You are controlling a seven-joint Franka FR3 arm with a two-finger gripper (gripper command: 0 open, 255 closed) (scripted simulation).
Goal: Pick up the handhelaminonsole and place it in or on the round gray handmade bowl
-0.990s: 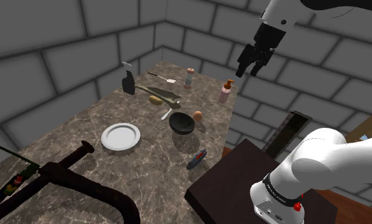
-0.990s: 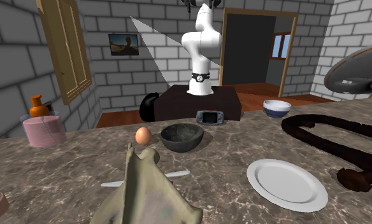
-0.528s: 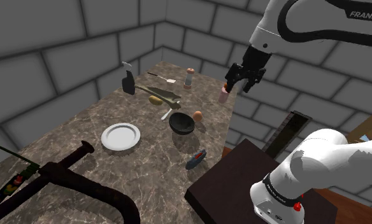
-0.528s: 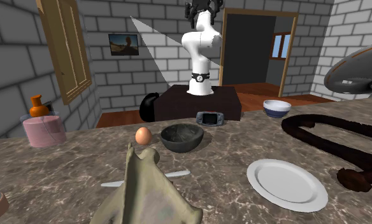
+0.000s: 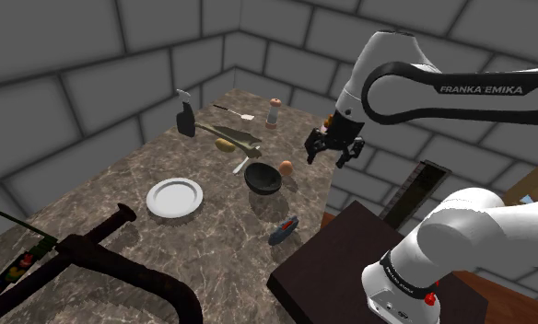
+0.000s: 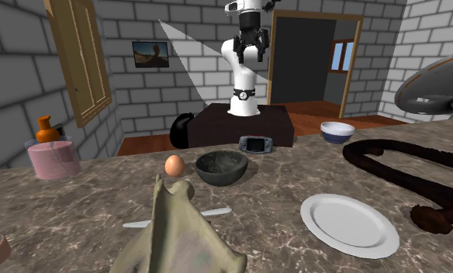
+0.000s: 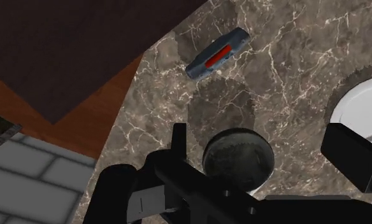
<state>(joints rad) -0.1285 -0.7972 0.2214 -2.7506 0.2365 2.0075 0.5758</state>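
Observation:
The handheld console (image 5: 283, 230) (image 6: 256, 143) (image 7: 217, 54) is a small blue-grey device with a red stripe along its side. It lies on the marble counter near the edge that faces the stand. The round dark grey bowl (image 5: 263, 177) (image 6: 222, 167) (image 7: 237, 159) sits a little further in, empty, with an egg (image 5: 286, 167) (image 6: 173, 164) beside it. My gripper (image 5: 328, 158) (image 6: 248, 56) (image 7: 261, 137) hangs open, high in the air over the counter's edge. It holds nothing. In the wrist view the bowl shows between its fingers, far below, and the console lies beyond.
A white plate (image 5: 175, 197) (image 6: 349, 225) (image 7: 360, 108) lies past the bowl. A crumpled cloth (image 5: 238, 138) (image 6: 178, 233), a spoon (image 5: 239, 167), a shaker (image 5: 274, 112) and a pink bottle (image 6: 53, 155) stand further along. A dark curved faucet (image 5: 120, 267) (image 6: 403, 167) rises at the near end. The dark stand (image 5: 336, 267) adjoins the counter.
The arm has swung down and towards the shoulder view's lower left, bringing the gripper from high by the wall to above the counter's edge. The fingers stayed open. Nothing on the counter moved.

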